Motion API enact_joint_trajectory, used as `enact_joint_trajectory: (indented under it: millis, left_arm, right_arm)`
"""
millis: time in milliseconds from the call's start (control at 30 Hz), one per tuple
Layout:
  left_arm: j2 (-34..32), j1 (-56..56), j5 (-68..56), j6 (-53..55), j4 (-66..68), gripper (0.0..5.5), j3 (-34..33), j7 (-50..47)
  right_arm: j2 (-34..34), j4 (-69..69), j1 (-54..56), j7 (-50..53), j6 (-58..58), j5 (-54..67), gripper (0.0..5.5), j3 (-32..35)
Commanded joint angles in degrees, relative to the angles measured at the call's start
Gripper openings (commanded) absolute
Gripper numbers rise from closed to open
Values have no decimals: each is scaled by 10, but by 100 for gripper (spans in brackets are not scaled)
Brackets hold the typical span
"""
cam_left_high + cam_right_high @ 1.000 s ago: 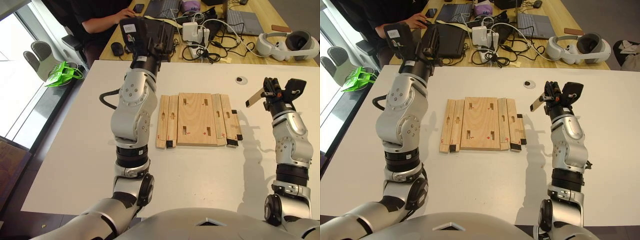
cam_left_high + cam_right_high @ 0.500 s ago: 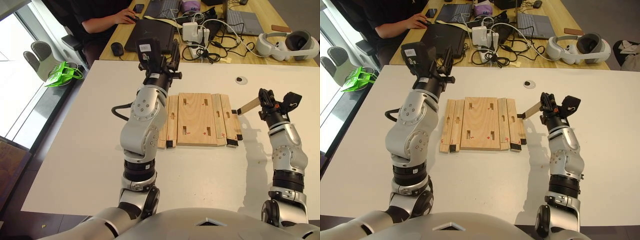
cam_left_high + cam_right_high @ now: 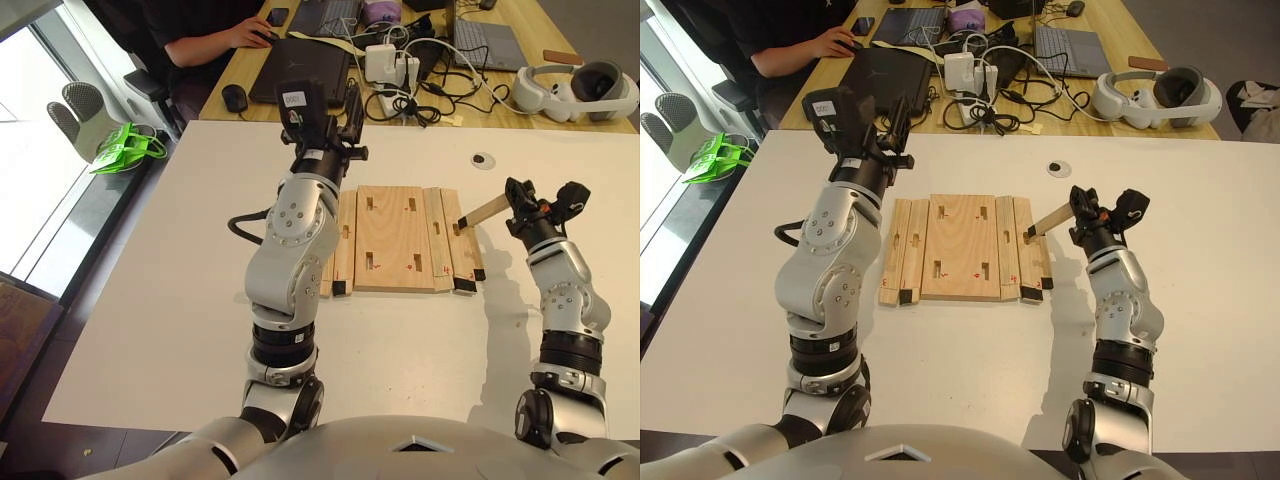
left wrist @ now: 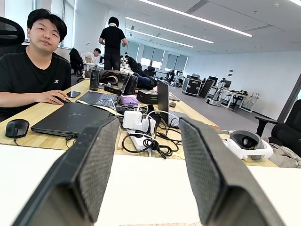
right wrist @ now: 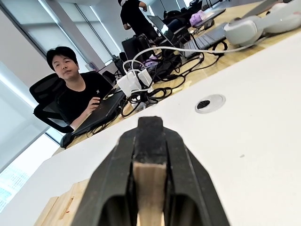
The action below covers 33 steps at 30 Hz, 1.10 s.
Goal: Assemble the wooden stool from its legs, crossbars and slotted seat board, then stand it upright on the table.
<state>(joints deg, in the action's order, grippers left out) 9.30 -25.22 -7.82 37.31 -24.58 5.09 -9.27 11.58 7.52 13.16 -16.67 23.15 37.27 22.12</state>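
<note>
The slotted seat board [image 3: 385,238] lies flat on the white table [image 3: 180,290]. Two wooden pieces [image 3: 335,245] lie along its left side and two more [image 3: 455,240] along its right. My right gripper [image 3: 520,205] is shut on a short wooden bar [image 3: 482,211] that slants down to the left. The bar's low end touches the right-hand pieces near a slot. In the right wrist view both fingers [image 5: 181,188] clamp the bar [image 5: 149,183]. My left gripper [image 3: 325,100] is raised over the far left corner of the parts, open, with its pads [image 4: 89,174] wide apart.
A round cable grommet [image 3: 483,159] sits in the table behind the right gripper. A wooden desk [image 3: 520,60] beyond the far edge carries laptops, cables and a headset [image 3: 575,90]. A green bag [image 3: 125,148] sits off the left edge.
The right gripper has carried the bar down and left until its end meets the right-hand pieces. The left arm swung right toward the board early on, then stayed almost still.
</note>
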Motion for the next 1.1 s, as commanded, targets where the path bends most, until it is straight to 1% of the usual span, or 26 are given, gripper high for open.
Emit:
enact_joint_trajectory:
  millis: [33,200,333,500,700,833,900,967,1100]
  left_arm:
    - [10,7,5,7,-2,235,5,-5]
    - [7,5,5,9,0,235,5,0]
    - [8,3,5,9,2,235,7,2]
    - [5,-3,4,7,8,235,9,10]
    - [8,-1,7,6,7,235,10,9]
    - [8,1,7,6,6,235,9,9]
    - [8,2,8,7,4,235,9,8]
    - [7,2,8,7,3,235,10,8]
    - [6,4,10,8,1,235,11,8]
  right_arm:
    - [-6,-6,-25,13,29,5,38,1]
    - [-9,18,-22,12,18,-3,38,-3]
    - [-3,75,-2,14,15,-21,38,-13]
    - [-1,144,27,17,4,-18,38,-3]
    - [-4,148,51,2,26,24,38,16]
    - [-2,114,38,-18,72,58,38,19]
    - [1,108,33,-15,77,54,38,18]
    - [8,108,28,-10,65,29,38,6]
    - [35,104,21,3,-3,-89,38,-71]
